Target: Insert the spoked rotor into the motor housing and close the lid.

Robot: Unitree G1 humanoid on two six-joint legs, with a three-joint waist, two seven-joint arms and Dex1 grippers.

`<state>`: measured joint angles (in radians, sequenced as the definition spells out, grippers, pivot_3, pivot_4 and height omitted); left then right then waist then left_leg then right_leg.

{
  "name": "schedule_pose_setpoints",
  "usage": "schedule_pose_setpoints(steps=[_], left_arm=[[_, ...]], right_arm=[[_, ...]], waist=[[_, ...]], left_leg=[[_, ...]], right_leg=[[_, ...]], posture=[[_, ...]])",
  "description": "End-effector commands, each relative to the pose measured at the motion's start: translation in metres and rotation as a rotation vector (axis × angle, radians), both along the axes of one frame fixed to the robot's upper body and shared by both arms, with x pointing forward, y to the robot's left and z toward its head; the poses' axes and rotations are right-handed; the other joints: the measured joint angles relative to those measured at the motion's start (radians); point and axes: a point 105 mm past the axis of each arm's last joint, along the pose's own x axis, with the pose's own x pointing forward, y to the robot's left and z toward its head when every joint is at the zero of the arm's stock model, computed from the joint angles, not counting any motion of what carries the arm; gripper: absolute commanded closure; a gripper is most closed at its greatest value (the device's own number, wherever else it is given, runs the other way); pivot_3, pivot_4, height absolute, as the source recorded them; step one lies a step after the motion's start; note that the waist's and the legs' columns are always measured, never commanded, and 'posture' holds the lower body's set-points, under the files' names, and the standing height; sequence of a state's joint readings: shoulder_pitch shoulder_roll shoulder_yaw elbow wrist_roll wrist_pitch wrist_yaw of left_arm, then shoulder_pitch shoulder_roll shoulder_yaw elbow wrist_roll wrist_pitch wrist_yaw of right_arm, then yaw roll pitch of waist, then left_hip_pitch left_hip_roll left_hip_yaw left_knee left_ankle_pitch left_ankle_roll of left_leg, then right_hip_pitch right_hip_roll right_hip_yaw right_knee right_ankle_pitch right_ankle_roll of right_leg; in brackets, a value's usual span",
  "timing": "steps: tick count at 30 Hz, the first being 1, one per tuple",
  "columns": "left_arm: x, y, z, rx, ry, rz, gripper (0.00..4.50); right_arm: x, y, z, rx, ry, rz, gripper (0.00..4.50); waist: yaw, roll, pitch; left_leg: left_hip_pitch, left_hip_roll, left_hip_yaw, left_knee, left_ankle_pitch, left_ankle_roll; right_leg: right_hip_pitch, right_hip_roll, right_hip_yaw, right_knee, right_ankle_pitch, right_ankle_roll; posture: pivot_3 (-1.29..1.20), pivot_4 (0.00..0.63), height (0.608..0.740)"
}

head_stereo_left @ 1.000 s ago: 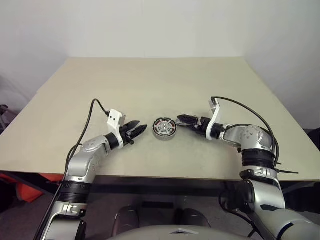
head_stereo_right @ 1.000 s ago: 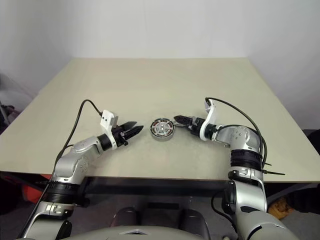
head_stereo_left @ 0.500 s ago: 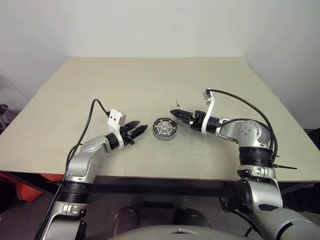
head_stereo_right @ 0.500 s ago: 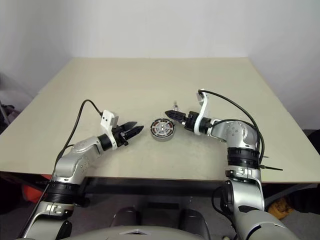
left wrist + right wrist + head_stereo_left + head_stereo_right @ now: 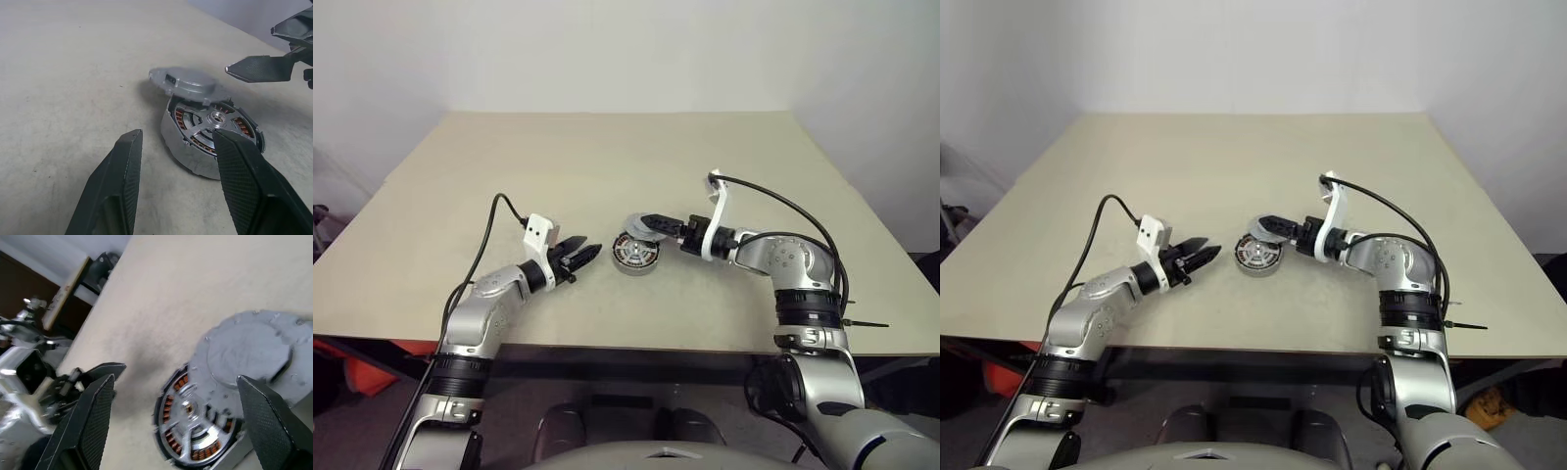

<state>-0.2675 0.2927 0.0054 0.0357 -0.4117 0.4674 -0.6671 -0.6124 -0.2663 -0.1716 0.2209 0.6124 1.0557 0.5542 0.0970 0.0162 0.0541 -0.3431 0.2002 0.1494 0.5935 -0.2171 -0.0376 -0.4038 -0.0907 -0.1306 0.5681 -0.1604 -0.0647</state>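
Rotor (image 5: 209,122) sits inside the housing (image 5: 182,147), lid (image 5: 188,83) tilted on its rim, unclosed; both tools (image 5: 579,255) (image 5: 651,221) gape empty.

A bare test room or robotics lab, by the look of it: a plain beige table (image 5: 607,157) stands against blank white walls (image 5: 607,49). Cabled wrist cameras sit behind each arm's jaws, and only a motor housing (image 5: 634,253) lies ahead of them.
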Motion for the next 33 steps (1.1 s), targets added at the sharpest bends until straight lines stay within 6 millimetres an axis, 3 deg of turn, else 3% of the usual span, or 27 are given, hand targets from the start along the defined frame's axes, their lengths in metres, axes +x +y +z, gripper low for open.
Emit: schedule_pose_setpoints(steps=[1, 11, 24, 33], left_arm=[[0.005, 0.003, 0.015, 0.001, -0.062, 0.009, 2.1], [0.005, 0.005, 0.016, 0.004, -0.069, 0.015, 2.1], [0.004, 0.006, 0.017, 0.004, -0.077, 0.028, 2.1], [0.003, 0.009, 0.017, 0.008, -0.078, 0.038, 2.1]], right_arm=[[0.005, 0.004, 0.019, -0.081, -0.199, 0.014, 0.01], [0.029, 0.006, 0.021, -0.399, -0.526, 0.037, 0.01], [0.05, 0.027, -0.001, -0.419, -0.474, 0.074, 0.01], [0.053, 0.024, -0.01, -0.42, -0.438, 0.055, 0.01]], waist=[[0.0, 0.0, 0.0], [-0.004, 0.0, 0.0], [-0.005, 0.0, 0.0], [-0.006, 0.0, 0.0]], left_leg=[[0.0, 0.0, 0.0, 0.0, 0.0, 0.0], [-0.001, 0.0, 0.0, 0.0, 0.0, 0.0], [-0.001, 0.0, 0.0, 0.001, -0.001, 0.001], [-0.001, 0.001, 0.0, 0.001, 0.0, 0.001]], right_leg=[[0.0, 0.0, 0.0, 0.0, 0.0, 0.0], [-0.001, 0.0, 0.0, 0.0, 0.0, 0.0], [-0.004, 0.0, 0.001, 0.003, 0.0, -0.001], [-0.003, 0.0, 0.002, 0.005, -0.001, -0.002]], posture=[[0.0, 0.0, 0.74], [0.0, 0.0, 0.74], [0.0, 0.0, 0.74], [0.0, 0.0, 0.74]])
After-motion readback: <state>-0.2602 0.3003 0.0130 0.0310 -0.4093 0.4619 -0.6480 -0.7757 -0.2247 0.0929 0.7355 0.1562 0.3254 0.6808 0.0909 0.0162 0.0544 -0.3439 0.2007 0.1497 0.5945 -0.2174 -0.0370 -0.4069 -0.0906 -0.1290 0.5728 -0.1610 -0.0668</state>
